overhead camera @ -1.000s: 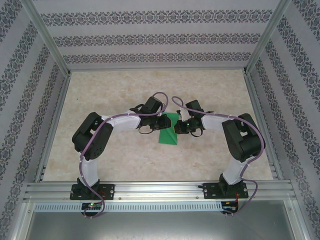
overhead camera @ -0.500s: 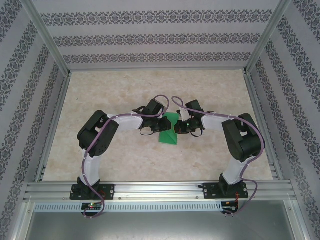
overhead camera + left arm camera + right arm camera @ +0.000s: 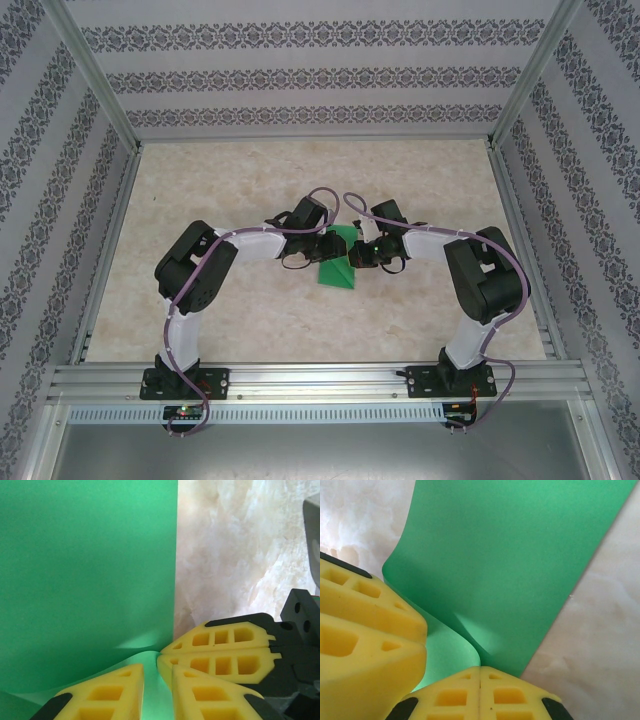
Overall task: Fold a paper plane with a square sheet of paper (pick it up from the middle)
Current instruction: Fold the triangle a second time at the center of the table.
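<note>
The bright green square sheet of paper (image 3: 335,272) lies mid-table, partly folded, between my two grippers. In the left wrist view the sheet (image 3: 90,570) fills the left side and bulges up into a ridge. My left gripper (image 3: 157,669) stands narrowly open, with that ridge running through the gap between its yellow fingers. The right gripper's fingers (image 3: 220,652) meet the ridge from the right. In the right wrist view my right gripper (image 3: 480,669) is shut on the sheet (image 3: 510,555), whose raised edge curls into its tips. The left fingers (image 3: 365,615) press in from the left.
From above, the left gripper (image 3: 326,248) and right gripper (image 3: 357,250) face each other over the marbled beige tabletop (image 3: 250,180). Patterned walls and aluminium rails (image 3: 300,378) enclose it. Bare table (image 3: 600,645) lies beside the paper.
The left arm's elbow has shifted slightly right and up. The left jaws have parted a little. The paper and the right arm have stayed put.
</note>
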Controlling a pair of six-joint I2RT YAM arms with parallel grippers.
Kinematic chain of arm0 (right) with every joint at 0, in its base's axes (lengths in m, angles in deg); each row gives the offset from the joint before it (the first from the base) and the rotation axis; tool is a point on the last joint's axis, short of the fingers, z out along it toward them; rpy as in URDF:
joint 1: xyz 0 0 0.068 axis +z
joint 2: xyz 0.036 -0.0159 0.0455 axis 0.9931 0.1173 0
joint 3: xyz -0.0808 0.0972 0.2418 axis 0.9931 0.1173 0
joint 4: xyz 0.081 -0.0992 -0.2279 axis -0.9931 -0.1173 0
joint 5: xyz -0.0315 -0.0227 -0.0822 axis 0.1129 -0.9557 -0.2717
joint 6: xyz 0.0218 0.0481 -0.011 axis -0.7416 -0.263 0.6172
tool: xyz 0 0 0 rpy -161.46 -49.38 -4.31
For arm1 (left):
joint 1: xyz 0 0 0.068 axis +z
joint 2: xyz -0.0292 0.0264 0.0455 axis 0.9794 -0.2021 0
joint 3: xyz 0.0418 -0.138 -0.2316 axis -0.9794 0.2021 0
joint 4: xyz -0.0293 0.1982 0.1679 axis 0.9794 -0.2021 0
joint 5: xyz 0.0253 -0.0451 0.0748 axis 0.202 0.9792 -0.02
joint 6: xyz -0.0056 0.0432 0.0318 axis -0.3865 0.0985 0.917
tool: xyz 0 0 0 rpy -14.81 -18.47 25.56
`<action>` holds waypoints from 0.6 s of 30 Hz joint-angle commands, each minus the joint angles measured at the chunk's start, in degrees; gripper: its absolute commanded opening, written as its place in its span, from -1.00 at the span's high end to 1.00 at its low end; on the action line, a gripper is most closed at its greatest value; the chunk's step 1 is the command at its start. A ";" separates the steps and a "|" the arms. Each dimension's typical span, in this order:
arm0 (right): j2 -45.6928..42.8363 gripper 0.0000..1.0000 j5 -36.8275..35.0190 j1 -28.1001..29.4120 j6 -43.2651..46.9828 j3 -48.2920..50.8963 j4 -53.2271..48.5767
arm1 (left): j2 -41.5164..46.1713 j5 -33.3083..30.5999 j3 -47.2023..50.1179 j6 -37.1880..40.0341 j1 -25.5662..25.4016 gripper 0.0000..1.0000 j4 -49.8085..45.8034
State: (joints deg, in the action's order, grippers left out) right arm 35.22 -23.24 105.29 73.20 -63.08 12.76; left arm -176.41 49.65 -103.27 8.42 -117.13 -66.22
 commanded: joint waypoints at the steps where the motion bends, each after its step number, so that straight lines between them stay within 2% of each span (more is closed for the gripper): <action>1: 1.21 0.90 -2.01 0.30 1.02 -1.20 -0.07 | 2.65 -0.01 -0.62 -0.15 -0.75 0.52 2.18; 18: 1.45 0.89 -2.09 0.47 1.12 -1.43 -0.41 | -1.10 -2.33 0.95 0.25 -0.71 0.55 -1.00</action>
State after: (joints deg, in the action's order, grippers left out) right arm 35.39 -23.26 105.29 73.20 -63.30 12.60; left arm -176.21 48.28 -103.20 8.44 -117.13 -66.70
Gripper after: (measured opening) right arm 0.059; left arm 0.227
